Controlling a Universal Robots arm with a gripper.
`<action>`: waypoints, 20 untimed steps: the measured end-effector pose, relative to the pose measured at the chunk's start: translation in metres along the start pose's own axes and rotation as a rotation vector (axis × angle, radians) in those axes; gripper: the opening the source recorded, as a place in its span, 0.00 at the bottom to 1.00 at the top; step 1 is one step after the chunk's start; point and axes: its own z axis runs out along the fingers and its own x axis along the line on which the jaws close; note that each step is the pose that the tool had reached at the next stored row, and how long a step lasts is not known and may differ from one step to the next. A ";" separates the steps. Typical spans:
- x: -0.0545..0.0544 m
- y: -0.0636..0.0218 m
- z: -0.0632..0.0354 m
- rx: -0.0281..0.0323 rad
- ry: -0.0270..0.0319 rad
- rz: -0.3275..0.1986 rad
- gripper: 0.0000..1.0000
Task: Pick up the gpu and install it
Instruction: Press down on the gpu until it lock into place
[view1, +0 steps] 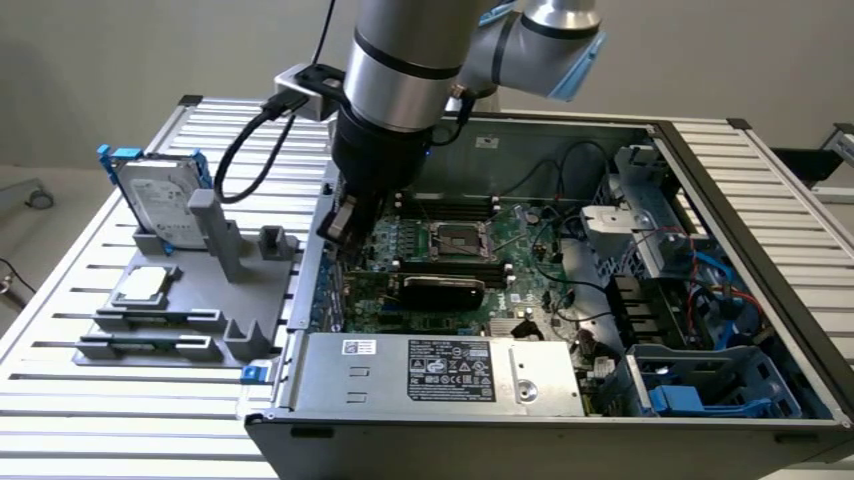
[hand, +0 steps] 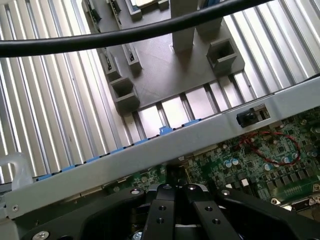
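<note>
The gpu (view1: 441, 290) stands on edge in the motherboard (view1: 534, 250) of the open computer case (view1: 400, 370), just below the CPU socket, its black shroud facing the camera. My gripper (view1: 334, 232) hangs inside the case by the wall on the exterior view's left, above and to the left of the card. In the wrist view the fingers (hand: 161, 212) of the gripper (hand: 175, 192) meet, shut, with nothing seen between them, over the green motherboard (hand: 270, 155) beside the silver case wall (hand: 150, 145).
A grey parts fixture (view1: 174, 330) on the slatted table at the exterior view's left holds a blue-framed hard drive (view1: 160, 200) and a CPU chip (view1: 144, 285); its tall posts (view1: 214, 235) stand bare. A black cable (hand: 125, 32) crosses the wrist view. The power supply (view1: 441, 370) takes up the left and middle of the case's near side.
</note>
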 end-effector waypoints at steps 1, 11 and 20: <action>0.000 -0.0001 0.0001 -0.0011 -0.0025 0.010 0.11; -0.002 -0.0040 -0.0006 -0.0098 -0.0057 0.082 0.11; 0.000 -0.0056 -0.0006 0.0062 0.0402 0.124 0.11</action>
